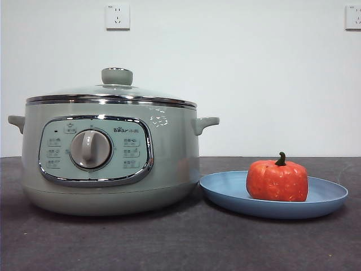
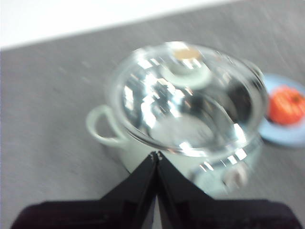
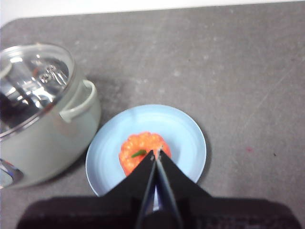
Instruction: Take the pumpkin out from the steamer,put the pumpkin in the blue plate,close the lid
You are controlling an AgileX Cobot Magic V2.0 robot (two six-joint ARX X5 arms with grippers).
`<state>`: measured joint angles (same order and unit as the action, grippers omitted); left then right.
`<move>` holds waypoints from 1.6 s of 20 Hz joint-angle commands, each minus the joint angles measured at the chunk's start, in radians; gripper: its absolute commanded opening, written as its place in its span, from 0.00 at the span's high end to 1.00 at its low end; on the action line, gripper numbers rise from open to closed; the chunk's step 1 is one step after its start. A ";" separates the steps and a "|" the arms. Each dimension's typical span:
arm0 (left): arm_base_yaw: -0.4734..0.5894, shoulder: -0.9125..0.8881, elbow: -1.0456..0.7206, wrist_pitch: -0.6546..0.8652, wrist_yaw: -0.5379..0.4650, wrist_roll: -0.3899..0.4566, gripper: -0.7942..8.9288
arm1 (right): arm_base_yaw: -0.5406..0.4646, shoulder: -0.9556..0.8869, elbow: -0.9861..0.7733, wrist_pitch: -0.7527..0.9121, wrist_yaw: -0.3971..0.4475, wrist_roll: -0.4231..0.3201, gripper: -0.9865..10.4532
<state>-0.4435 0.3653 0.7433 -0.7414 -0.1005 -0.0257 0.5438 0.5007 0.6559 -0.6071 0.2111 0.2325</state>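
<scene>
A plain test bench: bare white wall point(image 1: 237, 68), two sockets point(image 1: 117, 16), grey table point(image 1: 169, 243).

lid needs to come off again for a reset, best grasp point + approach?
Grip the pale green knob at the centre of the lid, coming straight down from above. It is the only raised, narrow part; the glass dome is smooth and its chrome rim sits flush on the steamer. The jaws would need to open first.
</scene>
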 commanded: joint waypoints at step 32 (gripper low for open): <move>0.569 -0.364 -0.737 0.554 0.181 0.003 0.92 | 0.001 -0.002 -0.004 -0.083 0.004 0.009 0.92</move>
<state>0.1219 0.0044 0.0231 -0.1913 0.0818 -0.0196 0.5438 0.5007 0.6559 -0.6922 0.2115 0.2325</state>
